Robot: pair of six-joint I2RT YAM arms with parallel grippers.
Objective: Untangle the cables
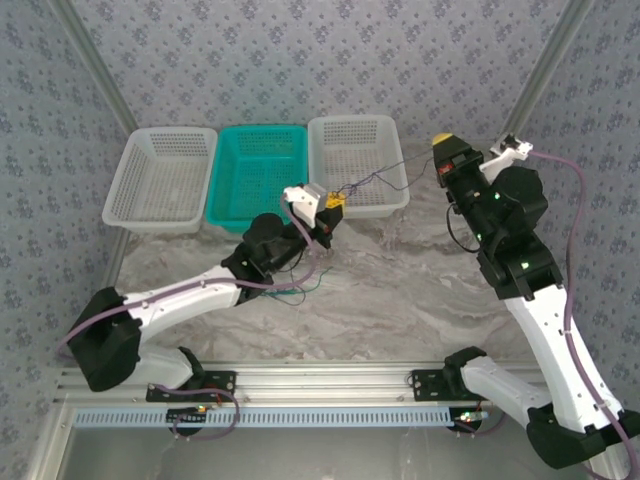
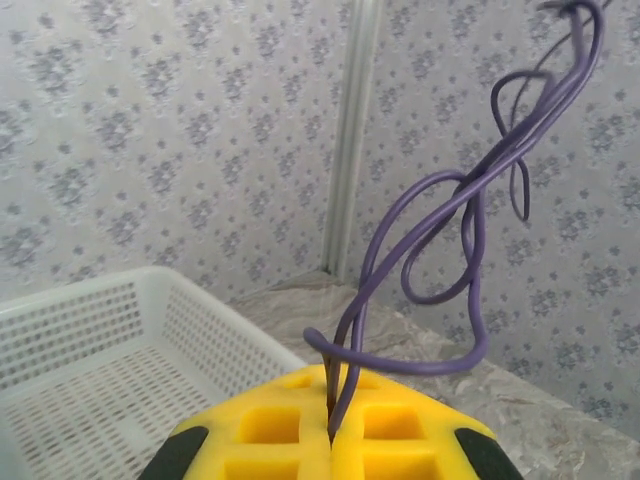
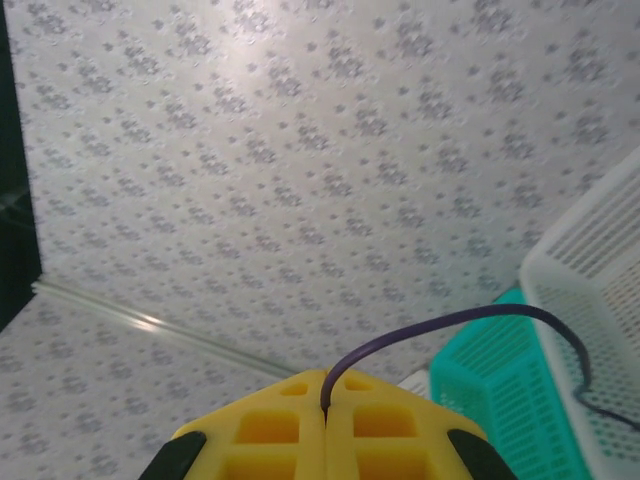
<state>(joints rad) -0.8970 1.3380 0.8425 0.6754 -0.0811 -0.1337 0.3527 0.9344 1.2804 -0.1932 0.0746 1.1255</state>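
The purple cable (image 1: pixel 395 168) is strung in the air between the two tools, above the front of the right-hand white basket (image 1: pixel 350 120). From above it is a hair-thin line, and the small knot of loops by the left tool (image 1: pixel 335 208) is too fine to read. Whether any loop dips into that basket cannot be told.

The left wrist view shows more. The purple cable (image 2: pixel 505 155) rises out of the seam of the left tool (image 2: pixel 330 400), whose yellow fingers are clenched on it. It then climbs in several crossing loops and runs off the top edge of the picture, so its far end is cut off.

In the right wrist view the right tool (image 3: pixel 325 395) is likewise clenched on the purple cable (image 3: pixel 470 316). The cable arcs away to the right and drops past the rim of the white basket (image 3: pixel 590 270), beside the teal basket (image 3: pixel 480 400).

A green cable (image 1: pixel 300 291) lies on the marbled worktop (image 1: pixel 400 290) under the left forearm, which hides most of it (it also mixes there with the arm's own thick purple cord). A dark wire loop (image 1: pixel 452 232) hangs close by the right tool (image 1: pixel 443 143). Whether it is a loose cable or part of the arm is hard to say.

Three baskets stand in a row at the back, rims touching: a white one (image 1: pixel 165 133), the teal basket (image 1: pixel 262 130), then the right-hand white basket (image 2: pixel 150 290). Their mesh floors show through.
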